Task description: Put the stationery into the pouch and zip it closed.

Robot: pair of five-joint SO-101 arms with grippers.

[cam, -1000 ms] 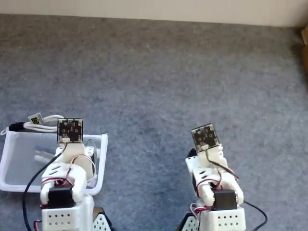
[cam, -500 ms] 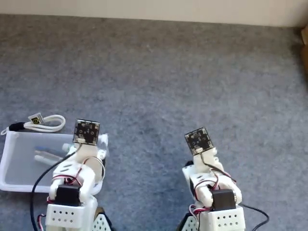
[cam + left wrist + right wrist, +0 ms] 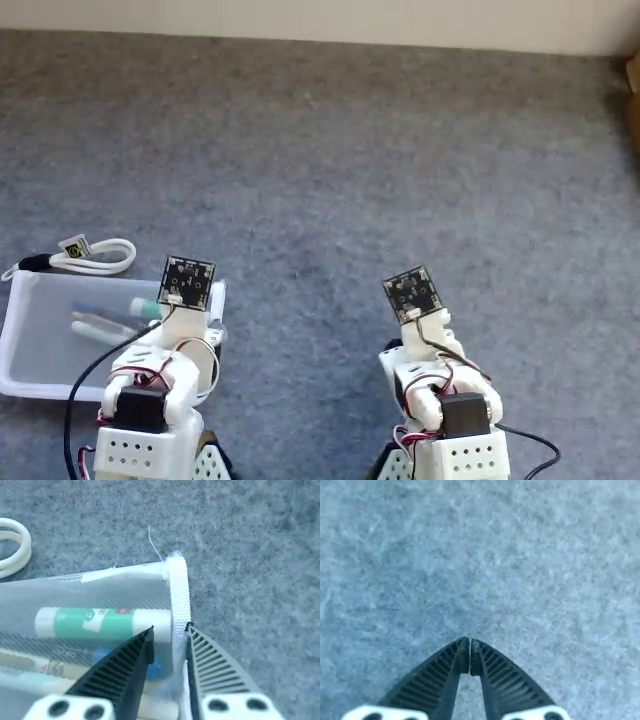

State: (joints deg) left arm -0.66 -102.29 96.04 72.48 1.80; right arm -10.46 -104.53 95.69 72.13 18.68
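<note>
Stationery (image 3: 105,322) lies inside the pouch (image 3: 35,350), a flat translucent case edged in white, resting on the grey carpeted desk (image 3: 350,150). Through its mesh wall show a glue stick (image 3: 100,622) with a green label and two pale pens (image 3: 100,327). The pens sit beside the glue stick, on the side toward the arms' bases. A blue piece (image 3: 102,655) shows among the pens, too blurred through the mesh to name.

The pouch's long axis runs crosswise to the two arms. The glue stick lies lengthwise along it, and the pens do too, slightly slanted. The glue stick sits close to the pouch's short end nearer the right arm (image 3: 440,380). Whether the zip is drawn closed cannot be told. A white cord loop (image 3: 95,257) with a black end and a small tag lies on the desk just beyond the pouch's far long edge.

The left arm (image 3: 150,375) stands over that same short end. The left hand (image 3: 170,630) hangs at the pouch's far corner with its fingers apart. One finger is over the mesh and the other over the desk, and the border tape (image 3: 180,595) runs between the tips. The right hand (image 3: 470,647) has its fingertips pressed together, above bare desk well apart from the pouch.
</note>
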